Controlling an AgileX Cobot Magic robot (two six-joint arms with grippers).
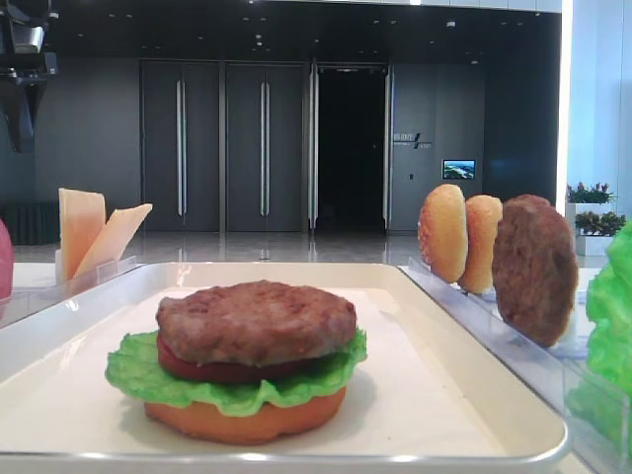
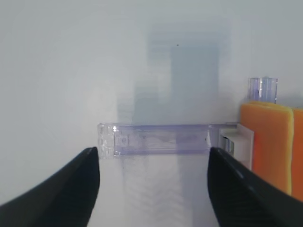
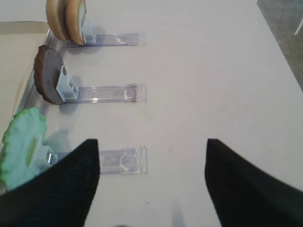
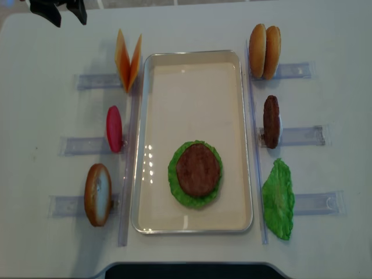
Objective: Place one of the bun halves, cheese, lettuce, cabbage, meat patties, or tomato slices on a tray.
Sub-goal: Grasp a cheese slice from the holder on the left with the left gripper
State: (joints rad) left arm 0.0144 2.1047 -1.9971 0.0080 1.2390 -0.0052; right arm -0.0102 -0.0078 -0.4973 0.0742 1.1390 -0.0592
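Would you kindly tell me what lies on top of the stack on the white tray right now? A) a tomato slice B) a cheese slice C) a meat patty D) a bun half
C: the brown meat patty tops the stack on the tray, above a red tomato slice, the green lettuce and an orange bun half; the cheese stands in a rack beside the tray.

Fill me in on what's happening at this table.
A burger is being built on the white rectangular tray: golden bun half, ruffled green lettuce, dark red tomato slice and brown meat patty are stacked. The left claw hangs open beside the pale orange cheese slices in their clear rack. The right claw hangs open and empty over the table.
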